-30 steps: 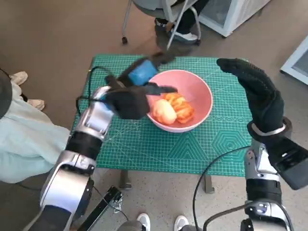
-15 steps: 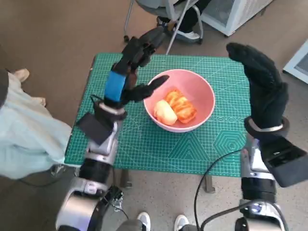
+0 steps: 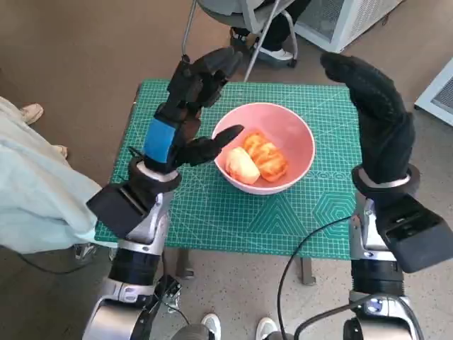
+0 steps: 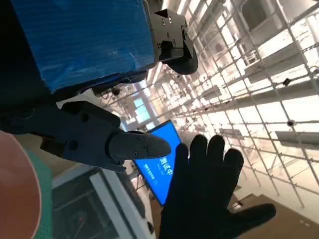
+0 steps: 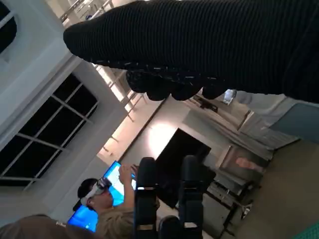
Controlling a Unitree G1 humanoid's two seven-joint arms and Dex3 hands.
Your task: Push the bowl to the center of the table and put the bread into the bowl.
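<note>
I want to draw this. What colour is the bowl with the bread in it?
The bowl is pink. It shows best in the head view.

A green cutting mat [image 3: 283,212] covers the surface. Beyond its far edge stands a chair [image 3: 241,21] with someone's shoes beneath. A white cabinet [image 3: 347,21] stands on the floor nearby. In the right wrist view, a person [image 5: 107,209] wearing a headset sits by a blue screen [image 5: 112,174]

Head view: even, soft indoor light, faint shadows, wide-angle bowing at edges. Left wrist view: strong glare from ceiling lights, near parts blurred. Right wrist view: dim, backlit.
</note>
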